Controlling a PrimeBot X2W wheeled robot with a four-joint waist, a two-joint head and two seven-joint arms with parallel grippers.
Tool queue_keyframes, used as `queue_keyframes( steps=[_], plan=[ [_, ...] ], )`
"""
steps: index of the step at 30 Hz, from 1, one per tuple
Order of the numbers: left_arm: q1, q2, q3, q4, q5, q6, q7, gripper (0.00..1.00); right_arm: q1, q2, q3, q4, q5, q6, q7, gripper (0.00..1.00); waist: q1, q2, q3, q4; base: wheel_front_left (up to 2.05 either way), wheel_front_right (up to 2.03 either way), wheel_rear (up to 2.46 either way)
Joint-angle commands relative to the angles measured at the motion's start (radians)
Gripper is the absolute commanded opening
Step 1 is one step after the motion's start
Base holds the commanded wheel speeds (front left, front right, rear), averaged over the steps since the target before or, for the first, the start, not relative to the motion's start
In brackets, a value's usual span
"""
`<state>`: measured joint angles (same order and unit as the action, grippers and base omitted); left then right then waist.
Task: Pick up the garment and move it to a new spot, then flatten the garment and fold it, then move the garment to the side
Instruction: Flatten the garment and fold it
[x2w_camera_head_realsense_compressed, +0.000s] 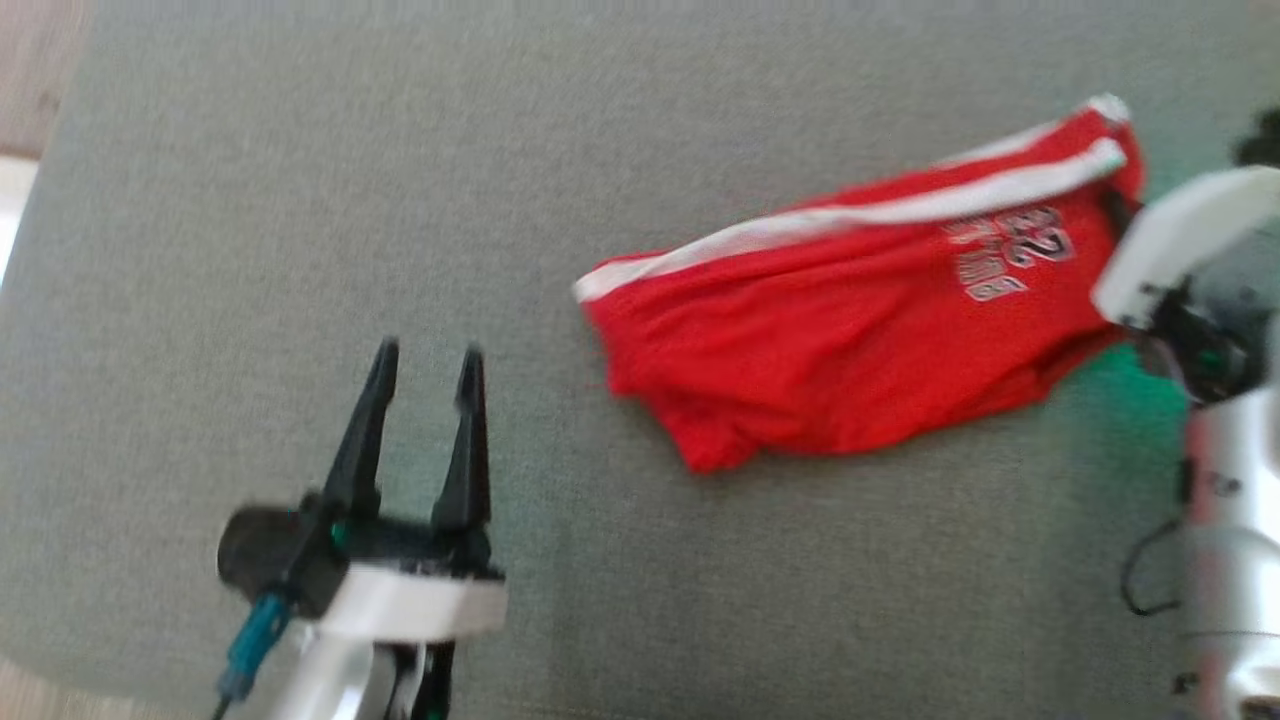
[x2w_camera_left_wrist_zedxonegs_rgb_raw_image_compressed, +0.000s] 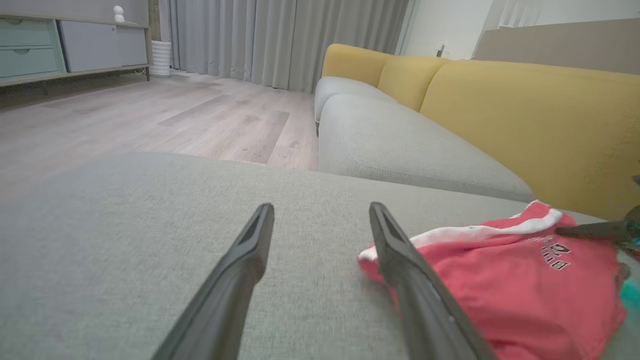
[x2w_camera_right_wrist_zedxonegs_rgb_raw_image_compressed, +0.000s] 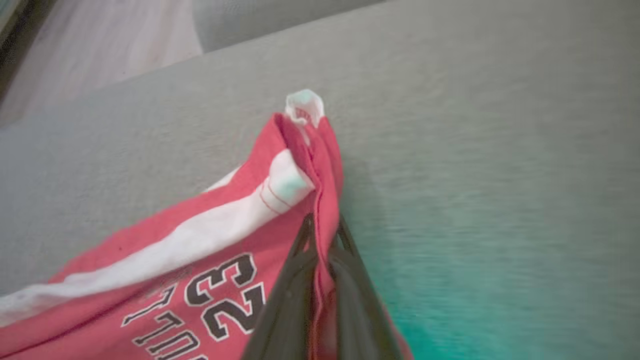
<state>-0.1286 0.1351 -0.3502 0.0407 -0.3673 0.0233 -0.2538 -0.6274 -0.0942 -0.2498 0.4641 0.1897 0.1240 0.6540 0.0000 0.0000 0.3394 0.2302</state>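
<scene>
Surface: grey cushion (x2w_camera_head_realsense_compressed: 300, 200), garment (x2w_camera_head_realsense_compressed: 850, 340) on it.
Room: wood floor (x2w_camera_left_wrist_zedxonegs_rgb_raw_image_compressed: 150, 115), sofa (x2w_camera_left_wrist_zedxonegs_rgb_raw_image_compressed: 525, 110).
Left gripper (x2w_camera_head_realsense_compressed: 430, 350): wide, empty.
Right gripper (x2w_camera_right_wrist_zedxonegs_rgb_raw_image_compressed: 325, 222): pinches garment.

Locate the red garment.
Head view, right of centre: the red garment lies on the grey cushion, its right end pinched in the right gripper.

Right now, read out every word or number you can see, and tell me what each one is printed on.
"23": dark outlined numerals on the red garment, clear in the right wrist view.
Lettering just below the number: partly cut off at the picture's edge, not readable.
The same print in the head view and the left wrist view: too blurred or small to read.
No other text seen.
</scene>
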Motion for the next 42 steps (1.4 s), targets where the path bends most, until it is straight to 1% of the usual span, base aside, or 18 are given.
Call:
queue_keyframes(
  steps=[1,4,7,10,14,17,18,20,23,27,28,33,36,37,38,39,42],
  plan=[
    [0.016,-0.002,0.046,-0.021,0.011,-0.009,-0.008,1.0,-0.011,-0.016,-0.003,-0.036,0.002,0.007,-0.014,0.0,0.0,0.0,-0.041,-0.028,0.0,0.0,0.0],
    [0.062,-0.024,0.076,-0.011,0.026,-0.031,-0.008,1.0,-0.009,-0.04,-0.043,-0.044,0.01,0.007,-0.024,0.0,0.0,0.0,-0.072,-0.036,0.0,0.0,0.0],
    [0.097,-0.045,0.094,-0.003,0.039,-0.048,-0.008,1.0,0.0,-0.042,-0.036,-0.088,0.029,0.007,-0.018,0.0,0.0,0.0,-0.099,-0.037,0.0,0.0,0.0],
    [0.12,-0.062,0.104,0.003,0.051,-0.062,-0.008,1.0,0.02,-0.023,0.022,-0.161,0.07,0.007,0.013,0.0,0.0,0.0,-0.12,-0.035,0.0,0.0,0.0],
    [0.139,-0.076,0.111,0.009,0.057,-0.073,-0.008,1.0,0.072,0.02,0.13,-0.257,0.127,0.007,0.068,0.0,0.0,0.0,-0.135,-0.029,0.0,0.0,0.0],
    [0.138,-0.081,0.111,0.013,0.059,-0.079,-0.008,1.0,0.108,0.04,0.206,-0.286,0.157,0.007,0.078,0.0,0.0,0.0,-0.135,-0.015,0.0,0.0,0.0],
    [0.136,-0.082,0.108,0.016,0.06,-0.081,-0.008,1.0,0.117,0.042,0.23,-0.283,0.171,0.007,0.072,0.0,0.0,0.0,-0.134,-0.007,0.0,0.0,0.0],
    [0.132,-0.083,0.1,0.024,0.058,-0.086,-0.008,1.0,0.13,0.043,0.296,-0.258,0.237,0.007,0.042,0.0,0.0,0.0,-0.134,0.01,0.0,0.0,0.0],
    [0.128,-0.084,0.081,0.036,0.047,-0.088,-0.008,1.0,0.136,0.044,0.375,-0.194,0.303,0.007,-0.032,0.0,0.0,0.0,-0.137,0.042,0.0,0.0,0.0],
    [0.133,-0.085,0.057,0.053,0.035,-0.08,-0.008,1.0,0.117,0.044,0.455,-0.103,0.392,0.007,-0.135,0.0,0.0,0.0,-0.146,0.077,0.0,0.0,0.0],
    [0.133,-0.085,0.057,0.053,0.035,-0.08,-0.008,1.0,0.117,0.044,0.455,-0.103,0.392,0.007,-0.135,0.0,0.0,0.0,-0.146,0.077,0.0,0.0,0.0],
    [0.143,-0.085,0.045,0.064,0.029,-0.072,-0.008,1.0,0.075,0.044,0.55,-0.011,0.487,0.007,-0.213,0.0,0.0,0.0,-0.154,0.099,0.0,0.0,0.0],
    [0.146,-0.085,0.04,0.069,0.027,-0.068,-0.008,1.0,0.055,0.044,0.603,0.041,0.518,0.007,-0.242,0.0,0.0,0.0,-0.161,0.101,0.0,0.0,0.0],
    [0.148,-0.085,0.039,0.07,0.027,-0.066,-0.008,1.0,0.051,0.044,0.619,0.057,0.531,0.007,-0.251,0.25,0.0,0.0,-0.164,0.1,0.0,0.0,0.0],
    [0.149,-0.085,0.038,0.07,0.027,-0.064,-0.008,1.0,0.049,0.044,0.642,0.067,0.55,0.007,-0.257,0.44,0.0,0.0,-0.167,0.097,0.0,0.0,0.0],
    [0.15,-0.085,0.038,0.07,0.026,-0.062,-0.008,1.0,0.049,0.044,0.666,0.071,0.577,0.007,-0.26,1.0,0.0,0.0,-0.169,0.094,0.0,0.0,0.0],
    [0.154,-0.085,0.045,0.07,0.026,-0.057,-0.008,1.0,0.049,0.044,0.729,0.077,0.643,0.007,-0.283,1.0,0.0,0.0,-0.176,0.073,0.0,0.0,0.0]
  ],
)
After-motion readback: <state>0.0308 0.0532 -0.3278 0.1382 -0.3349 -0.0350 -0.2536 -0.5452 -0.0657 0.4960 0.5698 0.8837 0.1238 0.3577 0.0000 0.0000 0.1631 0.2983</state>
